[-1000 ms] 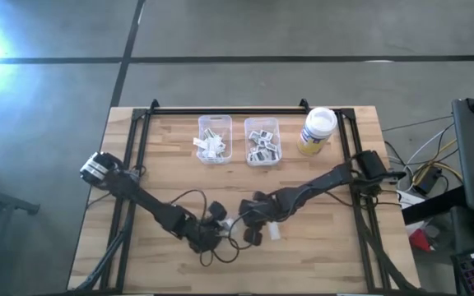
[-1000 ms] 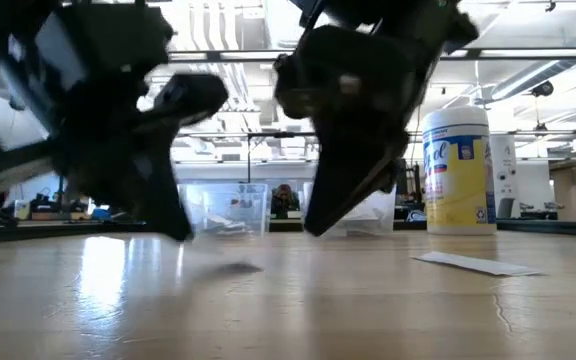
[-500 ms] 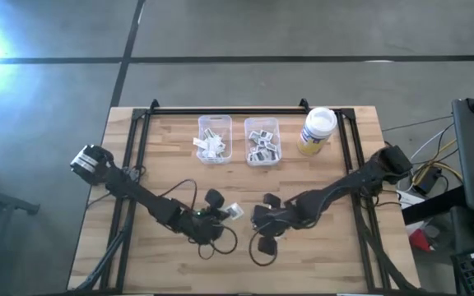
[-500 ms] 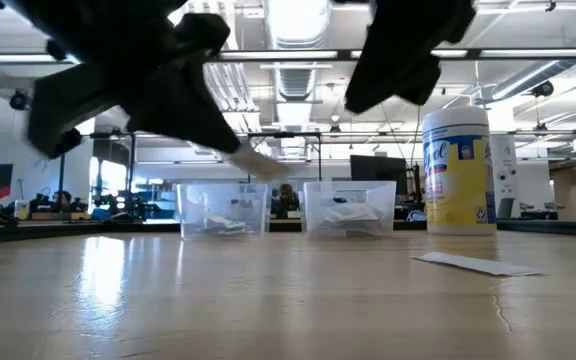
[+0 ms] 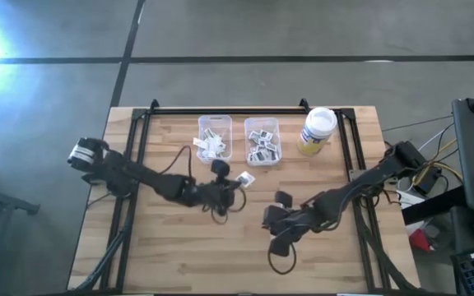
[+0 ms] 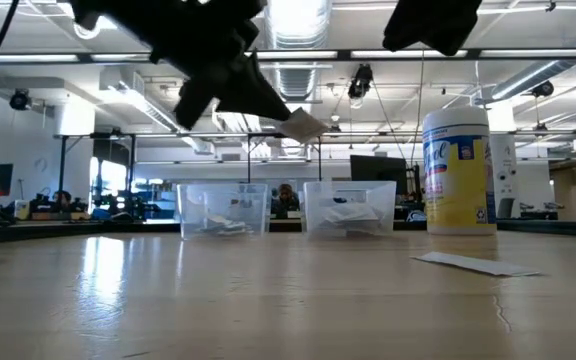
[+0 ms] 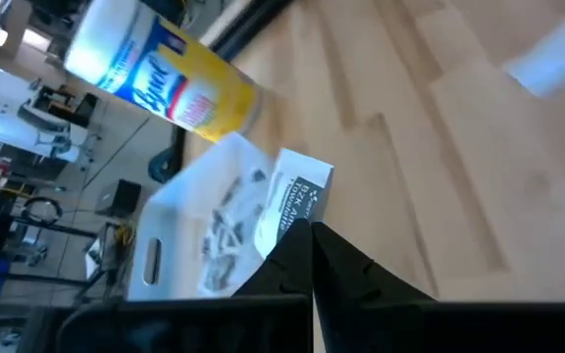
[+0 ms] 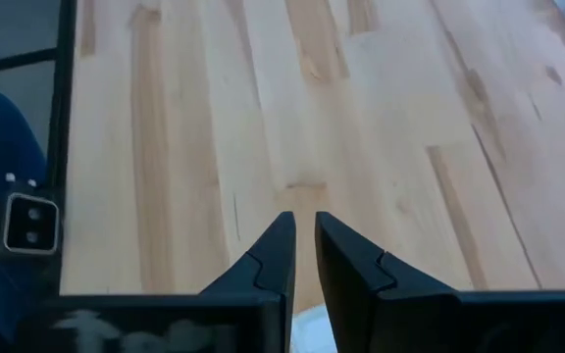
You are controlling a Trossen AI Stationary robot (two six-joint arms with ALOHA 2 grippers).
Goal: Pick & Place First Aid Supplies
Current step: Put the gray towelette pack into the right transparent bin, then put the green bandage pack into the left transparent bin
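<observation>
My left gripper (image 7: 307,235) is pinched tight on a square white packet (image 7: 297,196), which juts straight forward off the fingertips, held by one edge with its printed face in sight. What my next move turns on, as I judge it, is that the right-hand clear bin (image 7: 204,221) lies directly ahead of and below this pincer, close beyond the packet's free edge, so a short forward carry should bring it over the opening; I take the print as the clue that this bin, with similar square packets (image 5: 261,141) in it, is the right one. The left-hand clear bin (image 5: 214,138) sits just to the side of that line, and the yellow wipes jar (image 7: 160,74) stands farther ahead. My right gripper (image 8: 302,257) hangs back nearer the table's front, jaws narrowly apart with nothing visible between them, pointing over bare wood, so the left arm is plainly the nearer one. The low view shows what overhead cannot: the packet (image 6: 303,125) rides well above the bin rims, and a long pale strip (image 6: 478,264) lies flat on the table nearby, below the jar (image 6: 458,170), for the right arm to pick up later.
</observation>
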